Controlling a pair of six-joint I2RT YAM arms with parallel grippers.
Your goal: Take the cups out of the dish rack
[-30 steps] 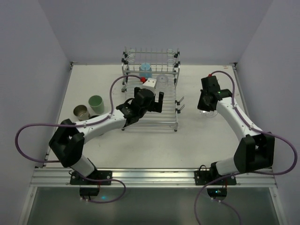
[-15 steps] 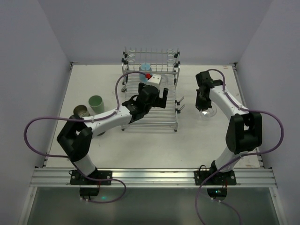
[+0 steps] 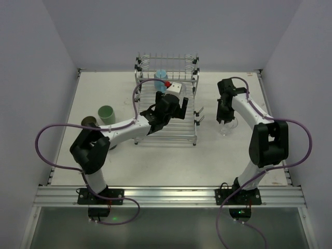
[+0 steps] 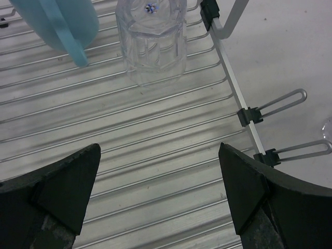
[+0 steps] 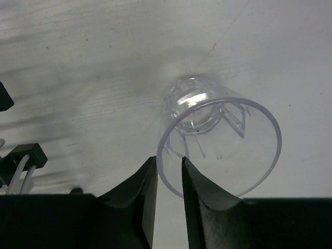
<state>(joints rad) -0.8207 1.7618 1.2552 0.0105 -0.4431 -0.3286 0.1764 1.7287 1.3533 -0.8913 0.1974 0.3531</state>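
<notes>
The chrome dish rack [image 3: 167, 64] stands at the back middle of the table. A light blue cup [image 3: 161, 77] and an upturned clear tumbler [image 4: 151, 44] stand on its slatted base [image 4: 155, 129]. My left gripper [image 3: 179, 104] is open and empty above the base [image 4: 160, 155], just short of that tumbler. A second clear tumbler [image 3: 226, 129] stands upright on the table right of the rack. My right gripper [image 3: 224, 120] straddles its rim [image 5: 168, 161] with a narrow gap, one finger inside and one outside. A pale green cup [image 3: 106, 114] and a metallic cup [image 3: 89, 122] stand at the left. The dark teal mug is hidden.
Two wire hooks [image 4: 280, 104] stick out from the rack's right side toward the tumbler on the table [image 5: 223, 140]. The left arm's purple cable [image 3: 49, 150] loops over the left of the table. Walls close in the back and both sides.
My left gripper has reached further over the rack toward the clear tumbler. My right arm has swung in and set its tumbler down on the table, fingers now loose around the rim.
</notes>
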